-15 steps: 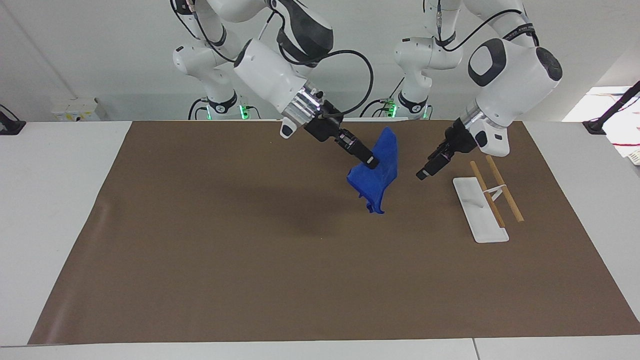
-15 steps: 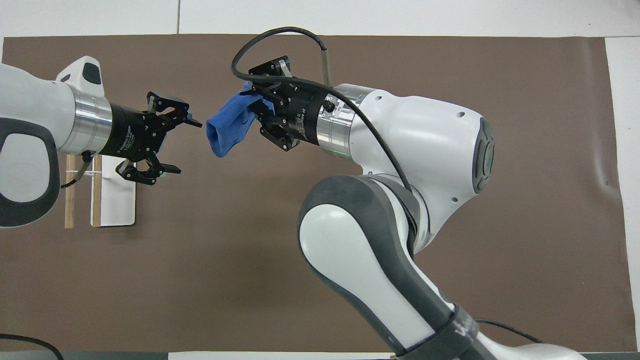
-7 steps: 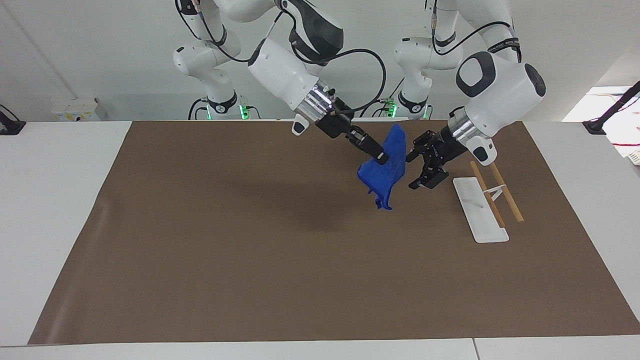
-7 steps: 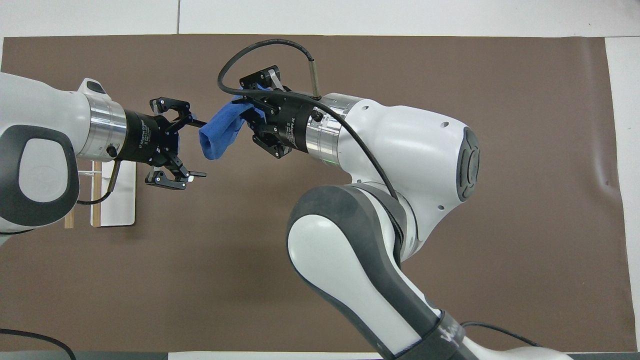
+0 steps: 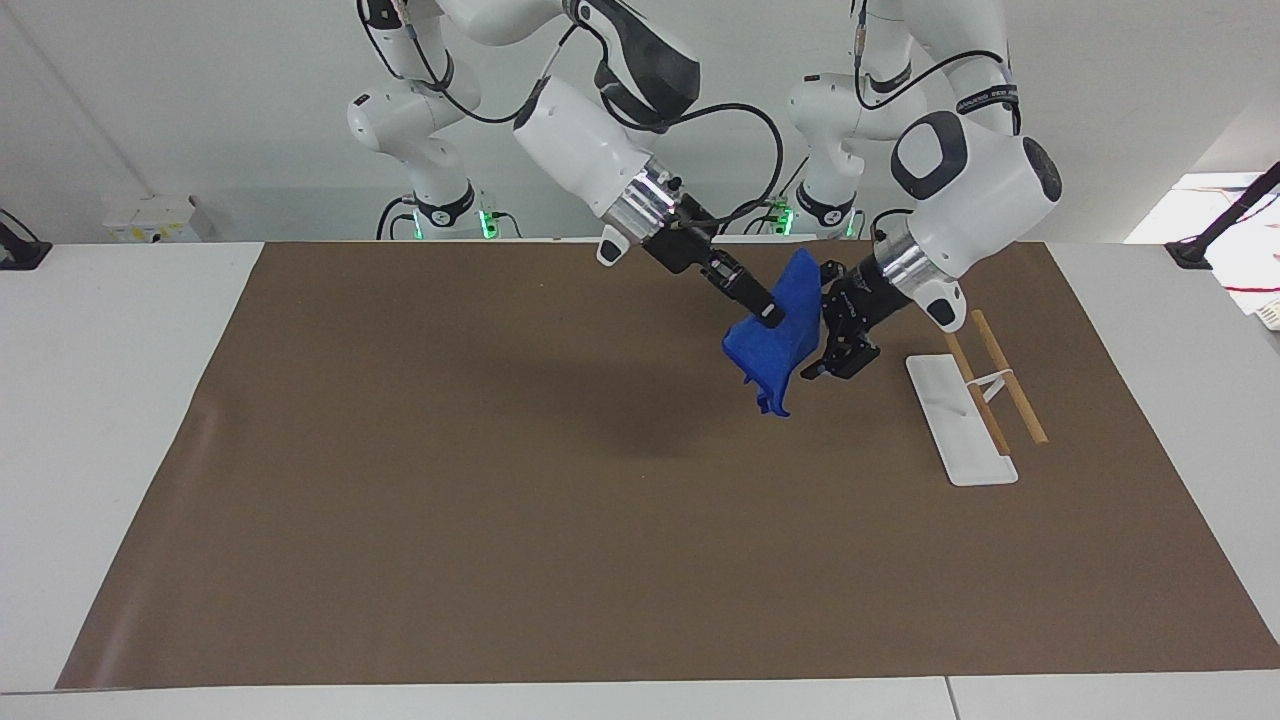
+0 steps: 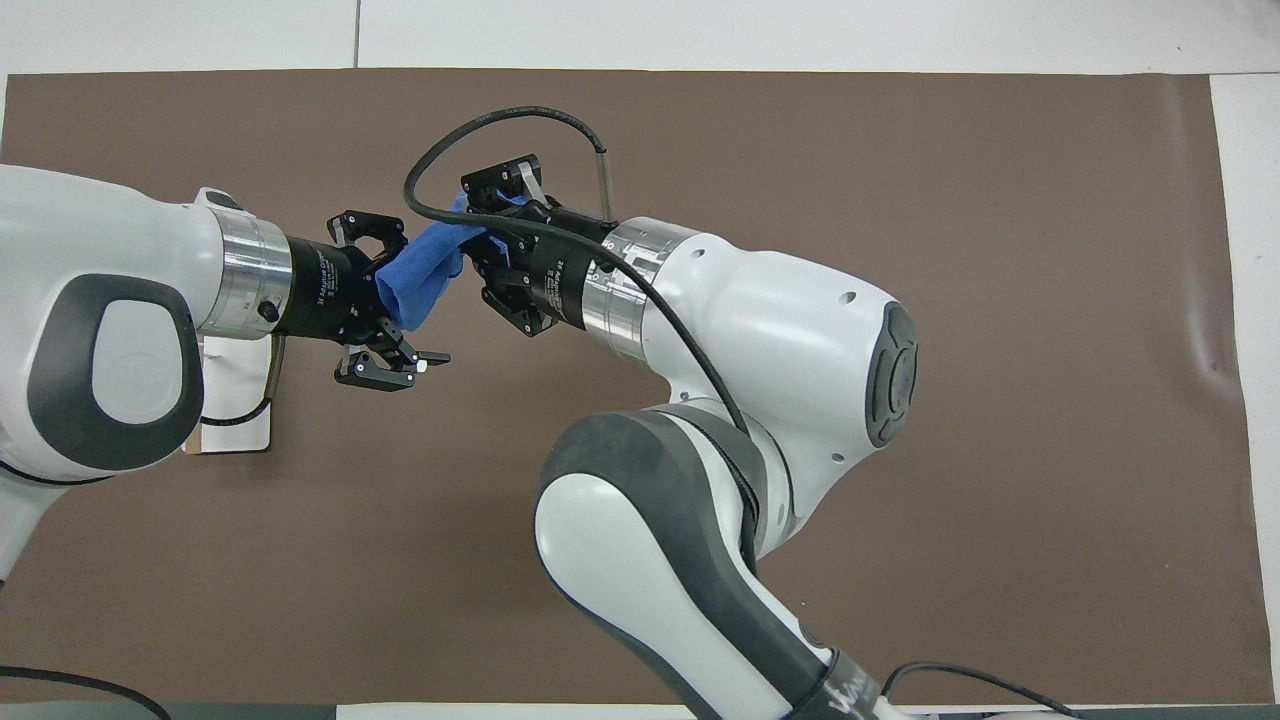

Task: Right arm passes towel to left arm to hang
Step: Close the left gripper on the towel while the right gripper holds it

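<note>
Since a second ago my left gripper [image 5: 815, 335] has closed in on the towel [image 5: 778, 345], jaws spread around it. My right gripper [image 5: 768, 315] grips it above the bench [image 5: 400, 500]. Handover step: I'd close next (then release). Towel hangs lengthwise, tail down.
</note>
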Tool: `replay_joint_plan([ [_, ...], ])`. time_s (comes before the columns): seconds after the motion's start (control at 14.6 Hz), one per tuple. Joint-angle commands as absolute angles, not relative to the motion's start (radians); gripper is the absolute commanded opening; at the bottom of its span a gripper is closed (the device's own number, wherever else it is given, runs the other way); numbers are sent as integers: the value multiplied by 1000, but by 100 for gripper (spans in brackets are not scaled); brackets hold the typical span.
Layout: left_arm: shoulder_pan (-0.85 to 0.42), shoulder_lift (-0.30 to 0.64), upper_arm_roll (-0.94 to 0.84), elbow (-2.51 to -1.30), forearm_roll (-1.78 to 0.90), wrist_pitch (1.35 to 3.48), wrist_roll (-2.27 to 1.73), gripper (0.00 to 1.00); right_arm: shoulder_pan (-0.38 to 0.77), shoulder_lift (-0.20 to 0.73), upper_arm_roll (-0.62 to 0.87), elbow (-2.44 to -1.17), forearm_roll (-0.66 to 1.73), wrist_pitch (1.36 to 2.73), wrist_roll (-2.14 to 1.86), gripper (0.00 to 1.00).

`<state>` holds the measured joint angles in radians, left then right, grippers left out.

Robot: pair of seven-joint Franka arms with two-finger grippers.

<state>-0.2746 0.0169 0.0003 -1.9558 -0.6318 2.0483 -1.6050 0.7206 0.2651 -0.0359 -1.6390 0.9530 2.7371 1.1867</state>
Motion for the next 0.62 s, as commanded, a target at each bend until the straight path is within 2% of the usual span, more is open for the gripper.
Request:
replay_joint_plan([
  [0.0,-305,-28,11,-2023,-649,2123,-1635,96,721,252,-37,-1657,971,2755,1193,0],
  [0.07,-305,-28,11,-2023,-649,2140,-1643,51,721,252,-37,-1658,971,2755,1192,0],
  [0.14,-304,-25,11,-2020,-649,2146,-1641,15,721,252,-37,-1658,971,2755,1192,0],
  [0.21,-298,-22,11,-2013,-649,2149,-1635,0,721,252,-37,-1658,971,2755,1192,0],
  [0.55,-287,-21,20,-2002,-649,2154,-1634,0,719,252,-37,-1660,971,2755,1189,0],
])
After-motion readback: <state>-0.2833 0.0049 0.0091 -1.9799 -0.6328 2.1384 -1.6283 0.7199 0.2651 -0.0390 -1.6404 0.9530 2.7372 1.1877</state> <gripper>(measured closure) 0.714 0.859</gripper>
